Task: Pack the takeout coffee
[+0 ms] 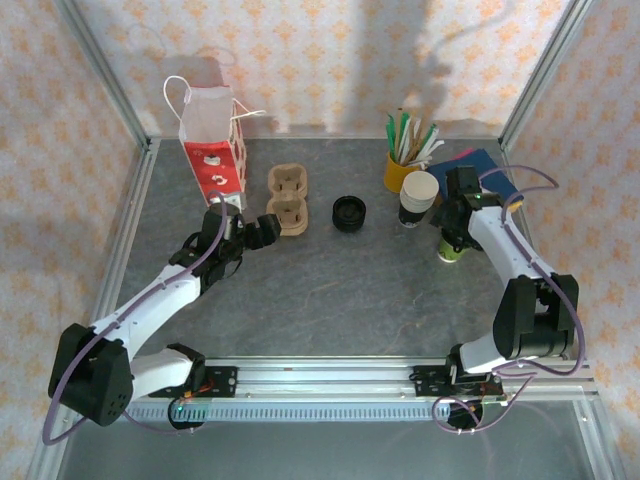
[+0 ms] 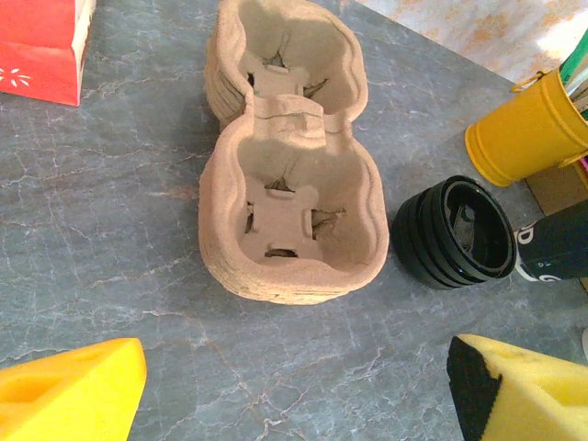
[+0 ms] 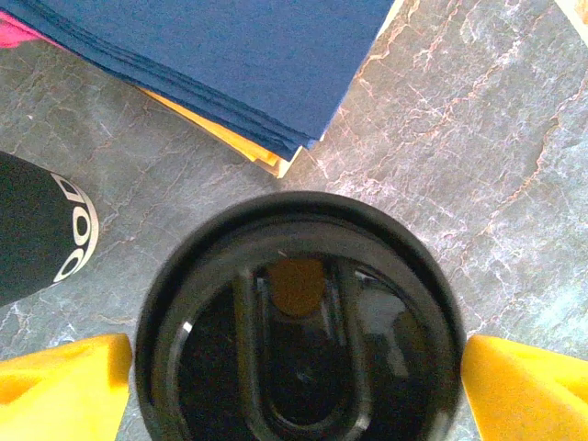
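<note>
The takeout coffee (image 3: 299,340), a green cup under a round black lid, stands on the grey table right below my right wrist camera. My right gripper (image 3: 297,377) is open and straddles it, one yellow finger (image 3: 73,381) at each side of the lid, hardly any gap. From above, the right gripper (image 1: 450,245) covers most of the cup. My left gripper (image 2: 294,386) is open over bare table just in front of the brown pulp cup carrier (image 2: 289,220), nothing between its fingers. From above, the left gripper (image 1: 268,228) sits beside the carrier (image 1: 287,200).
A stack of black lids (image 1: 349,213) lies right of the carrier. Behind it stand a stack of dark cups (image 1: 417,200) and a yellow cup of stir sticks (image 1: 399,172). Blue napkins (image 1: 478,163) lie at the back right. A red-and-white bag (image 1: 212,150) stands at the back left.
</note>
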Available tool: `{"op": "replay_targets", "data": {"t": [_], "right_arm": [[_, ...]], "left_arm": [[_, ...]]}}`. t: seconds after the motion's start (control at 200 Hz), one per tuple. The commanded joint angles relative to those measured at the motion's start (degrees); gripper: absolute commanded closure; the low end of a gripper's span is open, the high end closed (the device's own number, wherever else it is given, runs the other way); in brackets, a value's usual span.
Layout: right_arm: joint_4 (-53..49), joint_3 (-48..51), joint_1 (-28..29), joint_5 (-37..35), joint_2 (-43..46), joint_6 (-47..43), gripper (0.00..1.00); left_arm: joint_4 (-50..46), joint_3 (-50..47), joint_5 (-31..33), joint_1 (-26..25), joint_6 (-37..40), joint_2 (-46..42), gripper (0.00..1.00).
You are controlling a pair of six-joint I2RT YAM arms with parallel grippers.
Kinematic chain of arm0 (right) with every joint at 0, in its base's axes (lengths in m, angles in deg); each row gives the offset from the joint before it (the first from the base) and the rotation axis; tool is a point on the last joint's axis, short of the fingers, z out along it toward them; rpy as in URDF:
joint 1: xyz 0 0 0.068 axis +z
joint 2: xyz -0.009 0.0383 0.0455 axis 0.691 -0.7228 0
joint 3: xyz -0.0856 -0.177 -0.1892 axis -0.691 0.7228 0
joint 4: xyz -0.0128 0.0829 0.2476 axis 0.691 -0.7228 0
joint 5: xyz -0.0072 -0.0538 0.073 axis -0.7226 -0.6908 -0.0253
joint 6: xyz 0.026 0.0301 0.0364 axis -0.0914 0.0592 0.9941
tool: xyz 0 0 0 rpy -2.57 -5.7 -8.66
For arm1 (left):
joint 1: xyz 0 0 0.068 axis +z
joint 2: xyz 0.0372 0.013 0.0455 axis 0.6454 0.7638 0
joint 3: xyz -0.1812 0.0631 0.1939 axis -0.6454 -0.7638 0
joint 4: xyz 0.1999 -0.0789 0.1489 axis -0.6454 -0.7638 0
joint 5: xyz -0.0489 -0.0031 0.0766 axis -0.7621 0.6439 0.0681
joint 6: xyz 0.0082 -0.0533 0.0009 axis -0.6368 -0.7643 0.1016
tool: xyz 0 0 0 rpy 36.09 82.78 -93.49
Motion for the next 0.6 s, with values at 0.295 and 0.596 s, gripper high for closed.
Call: {"op": "replay_targets", "data": {"t": [0.295,0.596], "right_arm": [[-3.91,-6.71,-0.26,1.01,4.42,-2.51,0.10],[-2.32,-7.74,-0.26,20.83,12.59,-5.54,0.13]], "left_arm": [[-0.85,1.28,0.39,0.28,1.52,-2.64,0.13],[-6.53,7.75,0.96,0.28,1.12,0.40,0.13]]}}
